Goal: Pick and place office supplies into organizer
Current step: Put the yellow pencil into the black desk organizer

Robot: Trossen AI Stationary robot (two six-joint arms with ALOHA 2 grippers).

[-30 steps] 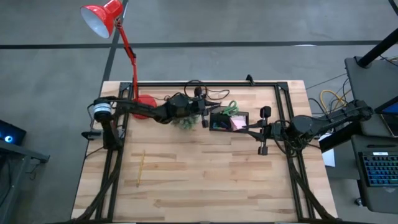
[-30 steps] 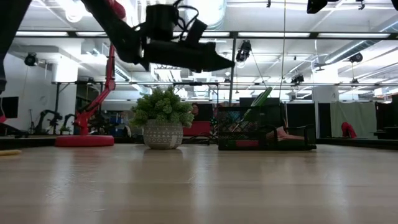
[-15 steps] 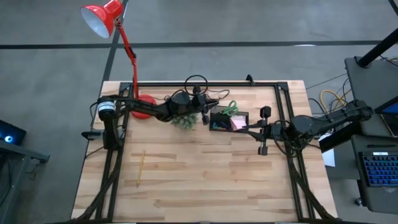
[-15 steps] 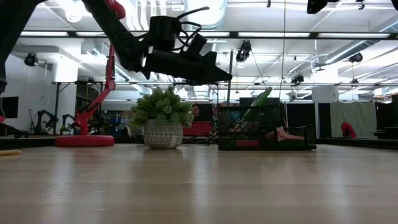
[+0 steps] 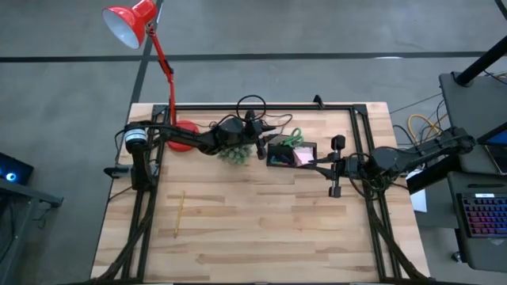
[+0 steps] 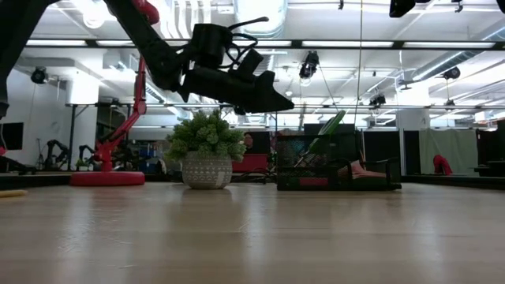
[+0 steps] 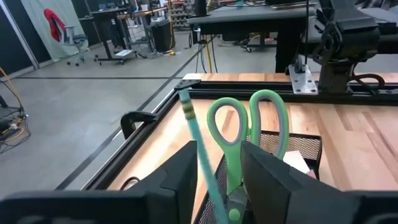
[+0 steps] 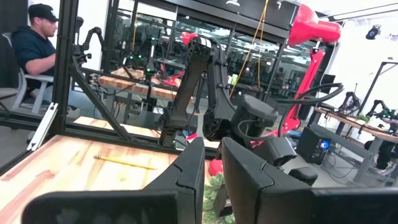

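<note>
Hovering over organizer (image 5: 291,153), left tool (image 7: 216,167) slightly parted around light green pen (image 7: 200,155); grip unclear.

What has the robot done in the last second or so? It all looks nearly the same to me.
The left hand moved a little farther over the plant toward the organizer, tipping slightly downward. The light green pen sits between its fingers above the scissors. The right hand, pencil and lamp stayed put.

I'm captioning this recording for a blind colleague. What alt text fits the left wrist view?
A light green pen stands between the left gripper's open dark fingers, over a black mesh organizer holding green-handled scissors upright. The wooden table and its black frame lie beyond.
</note>
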